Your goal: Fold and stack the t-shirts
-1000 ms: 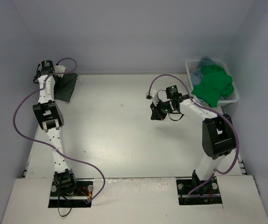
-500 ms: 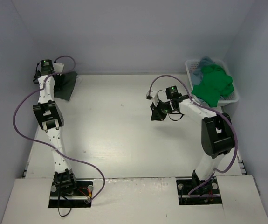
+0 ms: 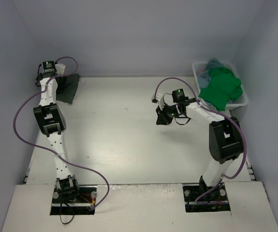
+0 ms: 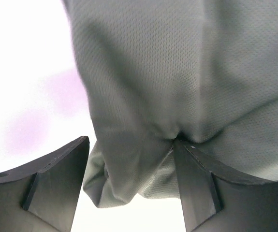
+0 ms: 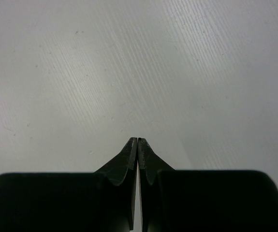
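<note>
A dark grey t-shirt [image 3: 68, 89] lies bunched at the far left corner of the table. My left gripper [image 3: 59, 72] stands over its left edge, open. In the left wrist view the grey cloth [image 4: 177, 72] fills the space ahead, and a fold hangs between the spread jaws [image 4: 130, 142], touching the right finger [image 4: 197, 183]. A bright green t-shirt [image 3: 221, 89] spills over a teal-blue one [image 3: 211, 65] in the basket. My right gripper [image 3: 162, 117] is shut and empty above bare table [image 5: 138, 140].
The white lattice basket [image 3: 242, 101] sits at the far right corner against the wall. Walls close in the table on the left, back and right. The purple cables loop beside each arm.
My left gripper's jaws have spread apart and let go of the dark grey t-shirt. The right arm has not moved.
</note>
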{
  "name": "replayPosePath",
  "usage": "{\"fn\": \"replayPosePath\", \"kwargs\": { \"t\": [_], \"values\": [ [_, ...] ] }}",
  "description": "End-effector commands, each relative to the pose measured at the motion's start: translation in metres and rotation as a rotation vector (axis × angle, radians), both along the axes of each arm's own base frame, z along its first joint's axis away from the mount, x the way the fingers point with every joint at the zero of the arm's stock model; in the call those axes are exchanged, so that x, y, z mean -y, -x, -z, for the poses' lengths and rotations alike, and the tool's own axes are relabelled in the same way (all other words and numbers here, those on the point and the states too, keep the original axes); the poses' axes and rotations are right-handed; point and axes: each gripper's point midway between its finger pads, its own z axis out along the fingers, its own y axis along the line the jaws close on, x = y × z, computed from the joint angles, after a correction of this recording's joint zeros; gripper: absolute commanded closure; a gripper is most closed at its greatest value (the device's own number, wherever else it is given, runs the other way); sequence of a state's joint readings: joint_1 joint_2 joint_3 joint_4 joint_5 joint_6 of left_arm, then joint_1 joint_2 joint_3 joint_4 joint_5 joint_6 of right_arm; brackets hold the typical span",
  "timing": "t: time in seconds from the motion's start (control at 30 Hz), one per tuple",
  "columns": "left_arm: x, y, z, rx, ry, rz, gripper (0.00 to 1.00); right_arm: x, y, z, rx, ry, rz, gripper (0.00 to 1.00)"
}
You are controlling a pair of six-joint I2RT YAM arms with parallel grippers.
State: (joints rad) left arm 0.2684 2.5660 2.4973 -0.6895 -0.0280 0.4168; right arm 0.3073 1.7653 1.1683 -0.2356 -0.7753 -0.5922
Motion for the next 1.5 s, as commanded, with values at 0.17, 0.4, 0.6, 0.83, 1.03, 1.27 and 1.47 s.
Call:
{"fn": "replayPosePath", "kwargs": {
  "t": [0.17,0.4,0.6,0.83,1.03,1.27,1.47],
  "values": [
    [-0.009,-0.002,-0.138,0.281,-0.126,-0.098,0.36,-0.004,-0.003,-0.015,0.033,-0.044,-0.017,1.00],
    [0.004,0.002,-0.176,0.334,-0.165,-0.070,0.35,-0.005,-0.001,-0.021,0.040,-0.057,-0.025,1.00],
    [0.020,0.001,-0.177,0.344,-0.097,-0.025,0.35,-0.003,0.000,-0.027,0.047,-0.066,-0.024,1.00],
    [0.022,-0.019,-0.148,0.328,-0.080,0.015,0.38,-0.003,0.001,-0.025,0.038,-0.070,-0.024,1.00],
    [0.020,-0.046,-0.135,0.372,-0.071,0.021,0.62,0.001,0.000,-0.024,0.020,-0.079,-0.010,1.00],
    [0.025,-0.068,-0.108,0.399,-0.047,0.046,0.69,0.004,-0.001,-0.020,0.005,-0.076,0.003,1.00],
    [0.023,-0.080,-0.102,0.439,-0.046,0.042,0.72,0.004,0.000,-0.017,-0.006,-0.078,-0.002,1.00]
  ]
}}
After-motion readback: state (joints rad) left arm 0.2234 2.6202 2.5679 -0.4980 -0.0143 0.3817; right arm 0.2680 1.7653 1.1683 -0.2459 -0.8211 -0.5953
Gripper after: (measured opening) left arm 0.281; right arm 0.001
